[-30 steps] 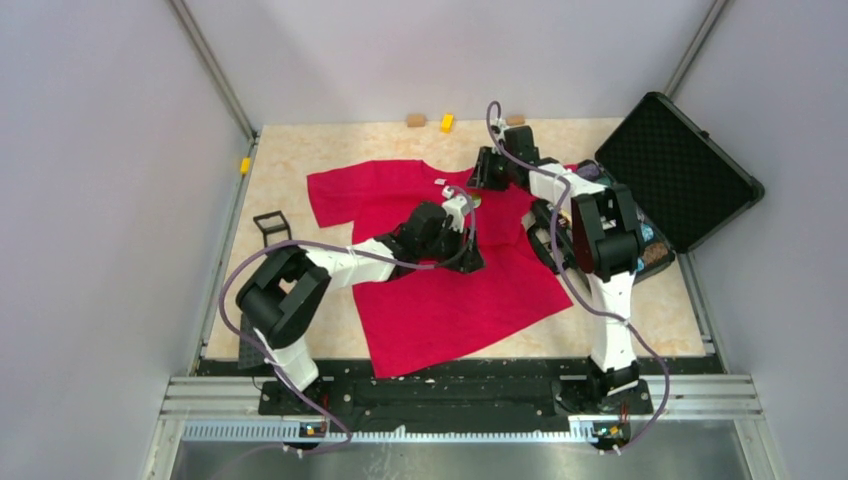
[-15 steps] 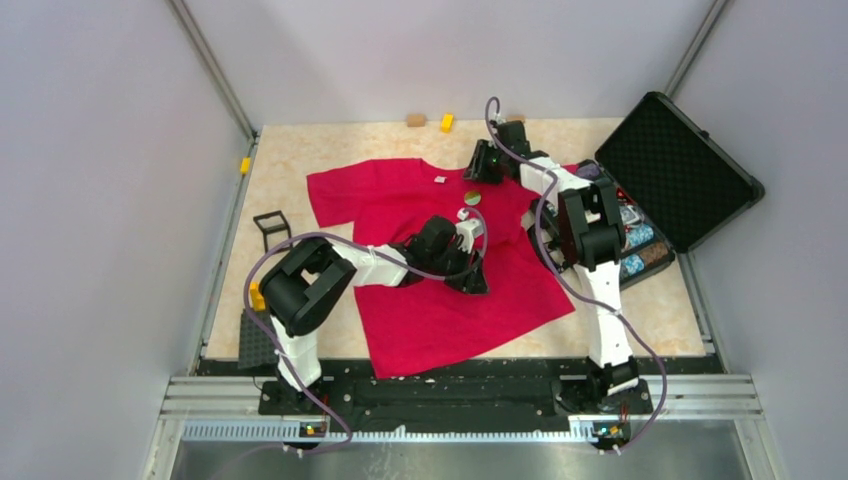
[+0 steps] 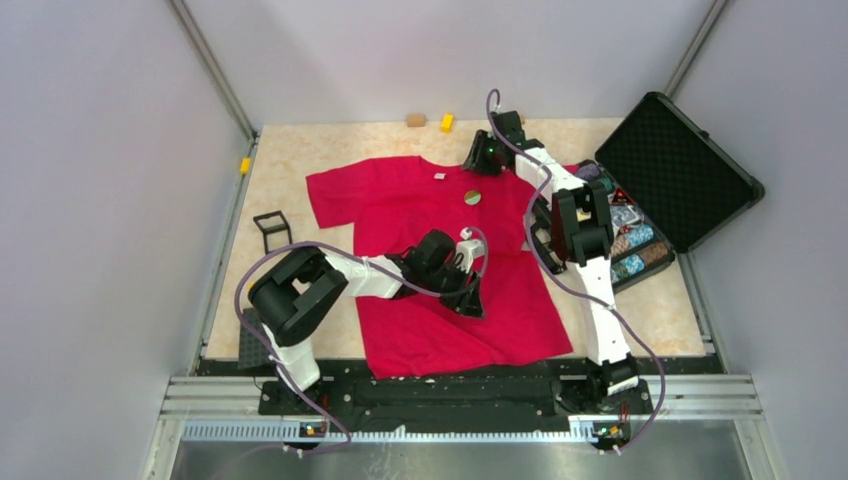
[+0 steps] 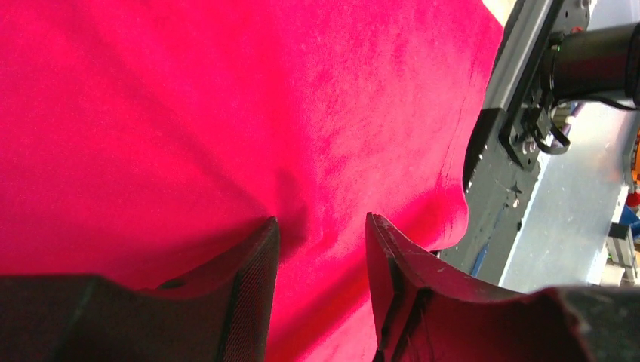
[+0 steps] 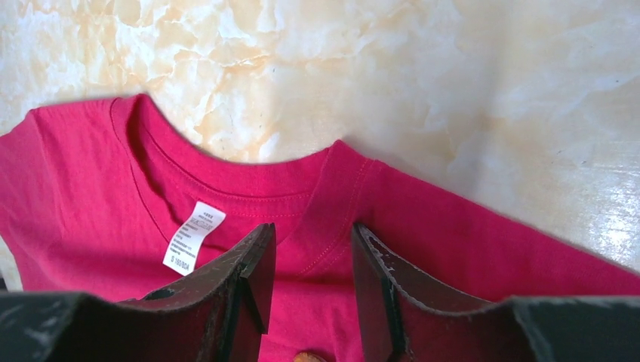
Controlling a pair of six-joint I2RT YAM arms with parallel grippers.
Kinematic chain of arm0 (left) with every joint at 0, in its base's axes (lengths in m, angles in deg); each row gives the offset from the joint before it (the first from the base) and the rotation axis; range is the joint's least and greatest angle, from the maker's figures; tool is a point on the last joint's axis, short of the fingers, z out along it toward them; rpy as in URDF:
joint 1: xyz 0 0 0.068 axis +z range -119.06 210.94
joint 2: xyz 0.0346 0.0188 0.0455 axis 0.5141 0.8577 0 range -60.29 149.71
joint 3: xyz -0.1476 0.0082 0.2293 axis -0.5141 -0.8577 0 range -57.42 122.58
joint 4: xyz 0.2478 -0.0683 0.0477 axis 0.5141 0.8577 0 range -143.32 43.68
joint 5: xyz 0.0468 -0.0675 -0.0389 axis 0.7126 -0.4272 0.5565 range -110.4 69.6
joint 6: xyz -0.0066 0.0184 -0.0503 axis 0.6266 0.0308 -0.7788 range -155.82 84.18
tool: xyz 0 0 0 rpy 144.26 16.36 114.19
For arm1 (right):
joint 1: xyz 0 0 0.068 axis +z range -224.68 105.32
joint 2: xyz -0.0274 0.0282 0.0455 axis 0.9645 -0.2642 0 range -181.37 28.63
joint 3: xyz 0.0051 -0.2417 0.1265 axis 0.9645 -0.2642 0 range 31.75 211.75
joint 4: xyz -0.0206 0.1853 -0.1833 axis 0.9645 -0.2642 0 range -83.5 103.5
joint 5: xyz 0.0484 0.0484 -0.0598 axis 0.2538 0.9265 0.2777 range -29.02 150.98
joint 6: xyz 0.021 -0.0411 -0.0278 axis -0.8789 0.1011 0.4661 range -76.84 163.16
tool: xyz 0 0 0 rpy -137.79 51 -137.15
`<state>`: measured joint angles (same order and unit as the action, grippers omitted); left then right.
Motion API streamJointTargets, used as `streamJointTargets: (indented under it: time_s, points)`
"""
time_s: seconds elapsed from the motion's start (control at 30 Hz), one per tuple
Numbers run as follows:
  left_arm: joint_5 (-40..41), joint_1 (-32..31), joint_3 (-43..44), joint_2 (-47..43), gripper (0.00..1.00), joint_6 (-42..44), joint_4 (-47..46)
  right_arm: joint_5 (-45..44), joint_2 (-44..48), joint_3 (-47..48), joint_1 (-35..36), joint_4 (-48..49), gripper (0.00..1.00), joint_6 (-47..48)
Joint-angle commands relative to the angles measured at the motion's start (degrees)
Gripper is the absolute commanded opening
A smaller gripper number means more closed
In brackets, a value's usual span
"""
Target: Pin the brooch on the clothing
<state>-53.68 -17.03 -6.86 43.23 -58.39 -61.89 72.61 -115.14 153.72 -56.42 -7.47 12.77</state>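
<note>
The clothing (image 3: 400,205), a red T-shirt, lies spread flat on the table with its collar toward the back. The brooch (image 3: 472,197), a small round greenish-tan badge, rests on the chest just below the collar, and no gripper touches it. My left gripper (image 3: 472,300) is low on the shirt's lower half; its jaws (image 4: 321,234) stand apart with their tips on the red fabric (image 4: 226,113). My right gripper (image 3: 479,160) hovers open at the collar's right side. In the right wrist view its jaws (image 5: 313,245) frame the neck seam, with the white label (image 5: 194,236) to their left and a sliver of the brooch (image 5: 308,356) below.
An open black case (image 3: 680,170) holding colourful trinkets (image 3: 628,238) stands at the right, against the shirt's sleeve. A small black frame (image 3: 272,225) lies left of the shirt. Small yellow and tan blocks (image 3: 447,122) sit at the table's back edge. The metal rail (image 4: 513,128) runs just past the hem.
My left gripper slid toward the near edge over the shirt, and the lower half straightened out. My right gripper drew back to the collar and widened slightly, uncovering the brooch.
</note>
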Motion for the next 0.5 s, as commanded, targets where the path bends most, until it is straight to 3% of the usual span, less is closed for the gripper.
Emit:
streamJointTargets:
  time_s: [0.0,0.2,0.47]
  points:
    - [0.5,-1.3,-3.3,-1.0,0.51,2.6,8.2,-0.8,-1.3,2.3,0.4,-1.7,0.44,-0.4]
    - [2.7,-2.0,-4.5,-4.9,0.51,2.1,8.3,0.3,1.4,0.2,0.4,0.3,0.50,0.3]
    - [4.9,-2.1,4.4,-12.5,0.59,-1.1,7.8,1.8,7.9,0.4,0.2,-1.5,0.62,6.4]
